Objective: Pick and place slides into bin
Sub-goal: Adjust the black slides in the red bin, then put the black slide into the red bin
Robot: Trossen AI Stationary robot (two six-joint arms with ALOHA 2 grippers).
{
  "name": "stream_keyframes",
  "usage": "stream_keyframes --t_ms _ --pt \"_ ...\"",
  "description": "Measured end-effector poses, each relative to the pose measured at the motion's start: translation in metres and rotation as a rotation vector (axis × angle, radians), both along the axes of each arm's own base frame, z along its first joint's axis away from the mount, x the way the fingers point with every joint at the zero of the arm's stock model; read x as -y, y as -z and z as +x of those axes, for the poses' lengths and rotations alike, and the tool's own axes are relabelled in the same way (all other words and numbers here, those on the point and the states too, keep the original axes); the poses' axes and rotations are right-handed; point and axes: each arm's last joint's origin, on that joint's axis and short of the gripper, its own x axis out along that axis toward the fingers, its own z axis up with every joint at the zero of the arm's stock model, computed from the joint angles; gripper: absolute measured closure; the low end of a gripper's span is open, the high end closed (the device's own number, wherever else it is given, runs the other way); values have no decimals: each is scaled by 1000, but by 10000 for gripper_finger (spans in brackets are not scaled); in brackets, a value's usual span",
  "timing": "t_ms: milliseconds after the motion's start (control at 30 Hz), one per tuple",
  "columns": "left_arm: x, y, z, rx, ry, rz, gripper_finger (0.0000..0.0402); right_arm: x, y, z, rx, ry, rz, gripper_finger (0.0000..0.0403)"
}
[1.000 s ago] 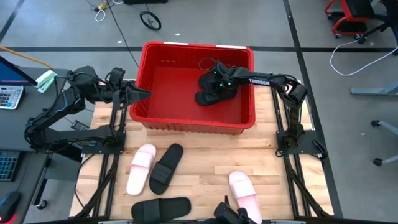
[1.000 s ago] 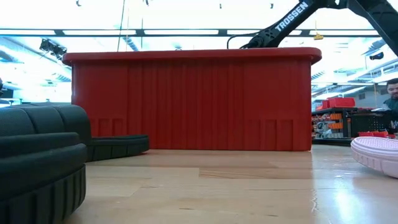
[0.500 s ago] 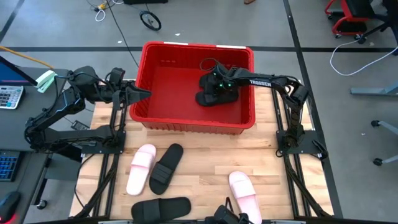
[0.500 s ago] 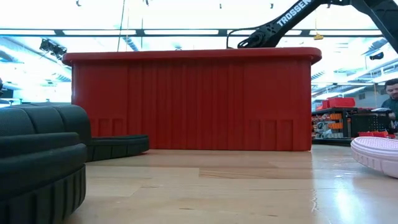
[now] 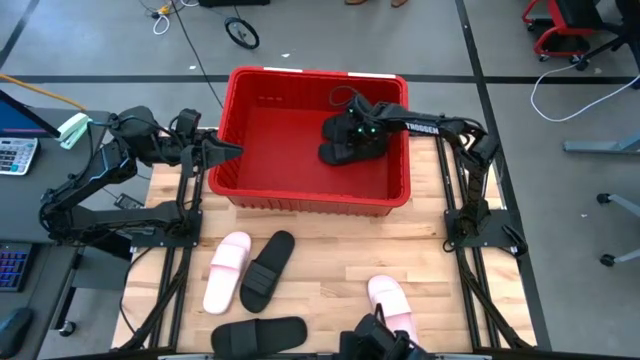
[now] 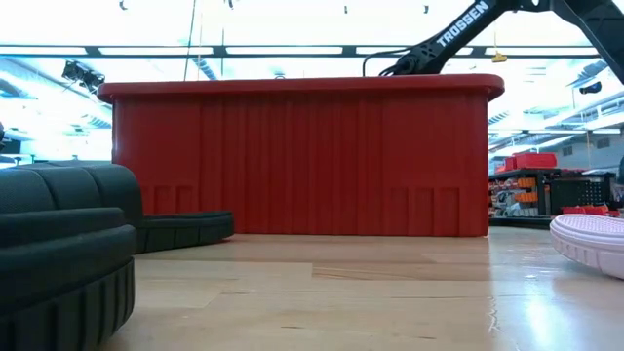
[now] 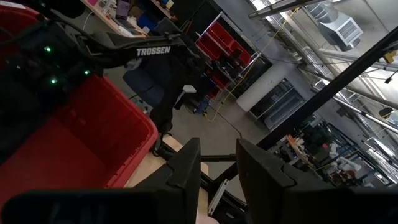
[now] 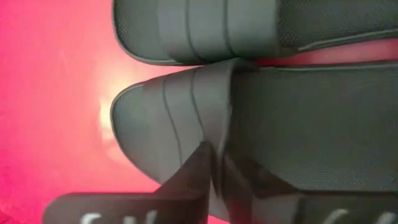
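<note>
The red bin (image 5: 310, 205) stands at the table's far middle and fills the low view (image 6: 292, 156). Two black slides (image 5: 345, 148) are inside it at the far right, side by side. My right gripper (image 5: 352, 132) reaches into the bin from the right and is shut at the strap of one black slide (image 8: 298, 124); the other black slide (image 8: 217, 31) lies beside it. My left gripper (image 5: 232, 150) waits open and empty outside the bin's left wall, and it also shows in the left wrist view (image 7: 217, 162). My right gripper pinches the strap's edge (image 8: 214, 134) of the black slide between its two fingertips, coming from above and from the table's right. The slide lies close beside the other black slide. Whether it rests on the bin's floor, I cannot tell.
On the wooden table near the front lie a pale pink slide (image 5: 228, 270), a black slide (image 5: 268, 270), another black slide (image 5: 258, 335) and a pale pink slide (image 5: 392, 308). The arms' frames run along both table sides.
My right gripper has shifted a little toward the bin's far right corner, having closed, and the black slide has gone with it.
</note>
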Motion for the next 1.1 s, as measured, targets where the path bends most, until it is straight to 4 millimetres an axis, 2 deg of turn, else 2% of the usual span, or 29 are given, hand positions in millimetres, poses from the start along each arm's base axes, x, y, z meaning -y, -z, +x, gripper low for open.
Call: stream_keyframes --t_ms 333,500,800,1100 --pt "0 0 0 0 0 0 294 0 0 0 14 -34 11 235" --pt "0 0 0 1 0 -14 294 -9 2 2 -21 -96 39 201" --pt "0 0 0 2 0 -38 294 -29 -1 15 -150 -164 -83 207" --pt "0 0 0 3 0 -64 294 -23 -19 20 -141 -157 -154 223"
